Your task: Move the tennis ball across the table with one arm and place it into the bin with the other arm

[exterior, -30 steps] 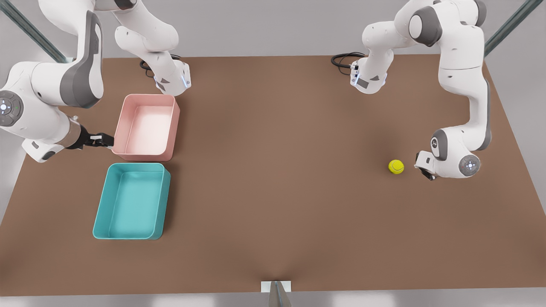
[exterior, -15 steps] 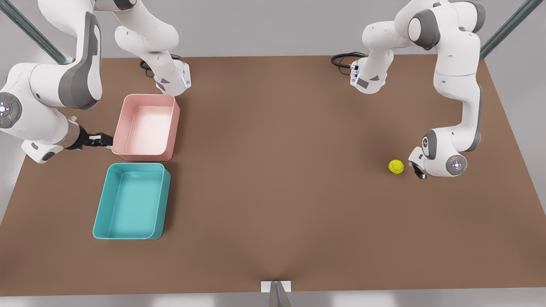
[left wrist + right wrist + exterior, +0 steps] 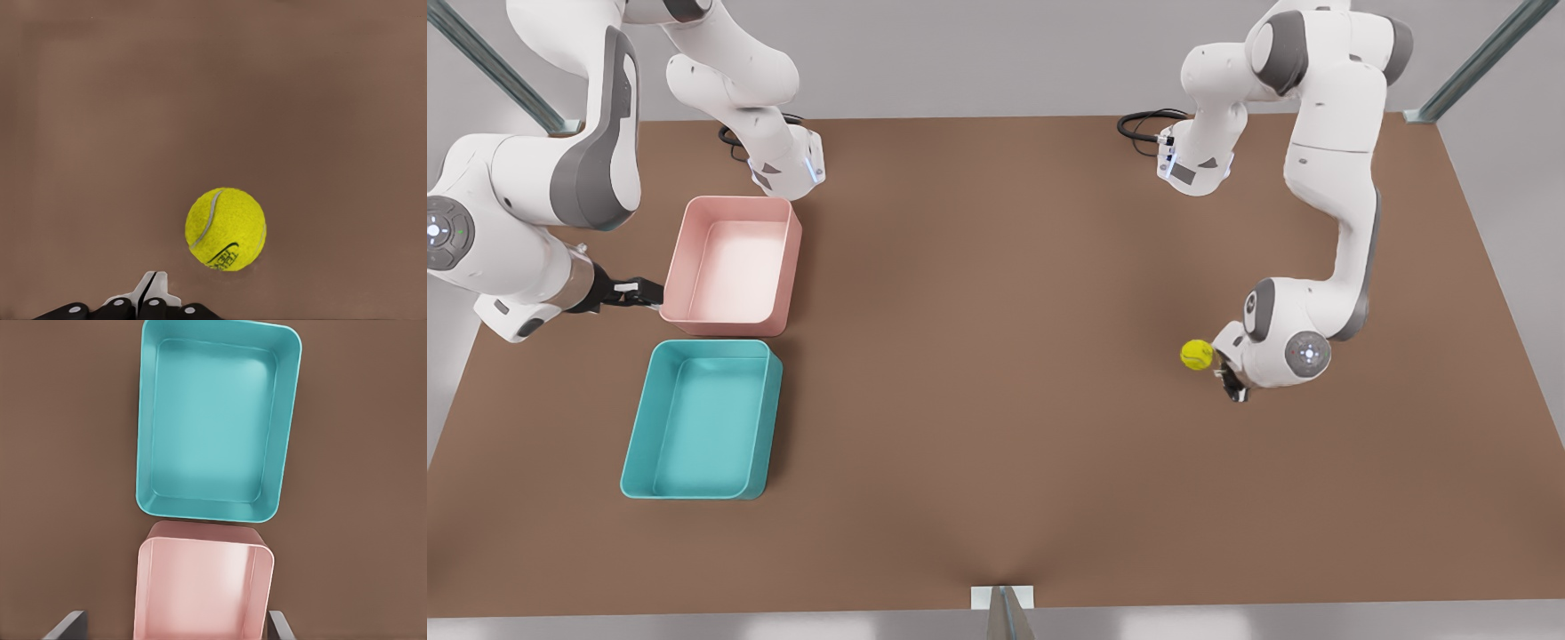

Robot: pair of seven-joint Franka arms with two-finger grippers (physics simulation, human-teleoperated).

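My left tool (image 3: 1230, 380), fingers pressed together, is just short of the tennis ball (image 3: 1197, 354), which rolls ahead of it across the counter (image 3: 996, 373). Next: push on toward the bin (image 3: 701, 420).

My right tool (image 3: 633, 292) waits; spread.

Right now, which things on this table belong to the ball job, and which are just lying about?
Belongs to the job:
- tennis ball
- teal bin
- table
- left gripper, shut, beside the ball
- right gripper, open, waiting at the trays

Lying about:
- pink tray
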